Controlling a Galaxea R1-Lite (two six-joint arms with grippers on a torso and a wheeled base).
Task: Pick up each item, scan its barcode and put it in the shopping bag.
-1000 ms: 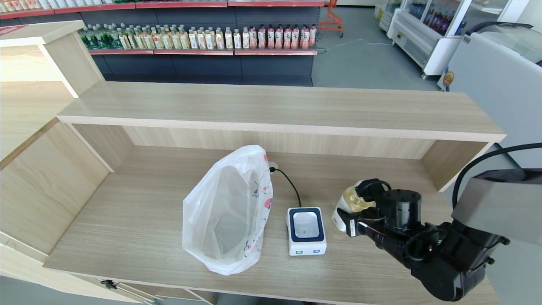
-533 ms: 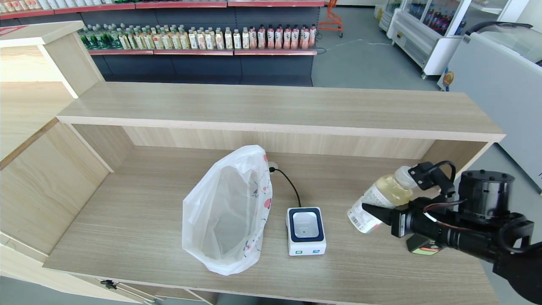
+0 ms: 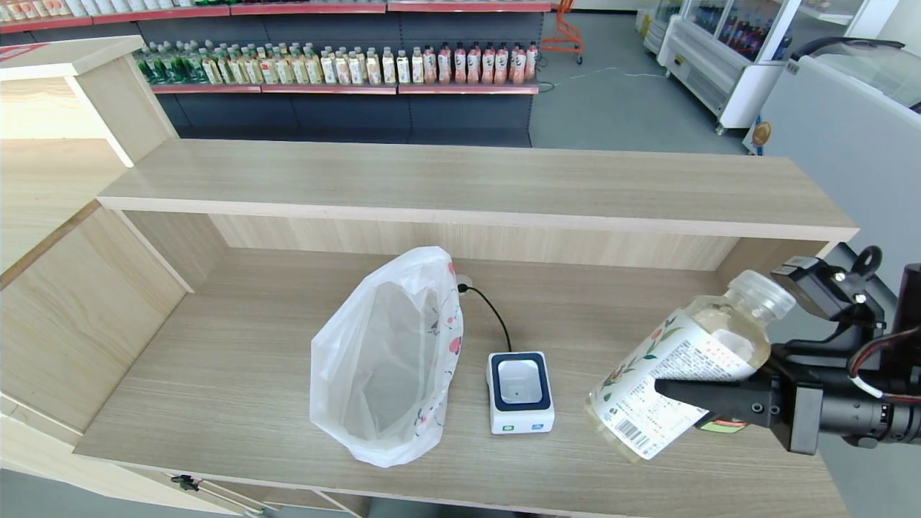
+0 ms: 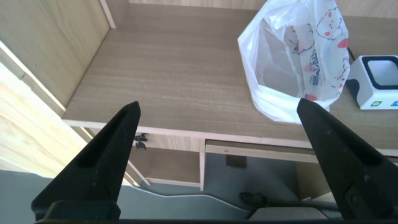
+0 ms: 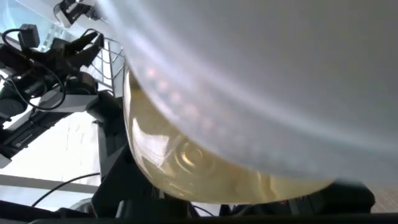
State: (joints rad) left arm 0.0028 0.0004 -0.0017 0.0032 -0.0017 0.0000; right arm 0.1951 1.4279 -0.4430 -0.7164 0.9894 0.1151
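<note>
At the counter's [image 3: 237,374] near left edge, the left gripper [image 4: 219,124] is being held with its jaws wide apart and nothing between them; further right, the shopping bag [image 3: 385,352] is being kept upright, mouth gaping, just beside the scanner [image 3: 520,392] (its window facing up); right again, the bottle [image 3: 676,381] is being carried tilted above the counter, clamped across its label by the right gripper [image 3: 709,394]. Scanning is judged to be the step being entered; the barcode [image 3: 632,430], near the bottle's lower end, is being faced upward and outward, so a swing leftward and a turn of that side down over the window are being called for.
</note>
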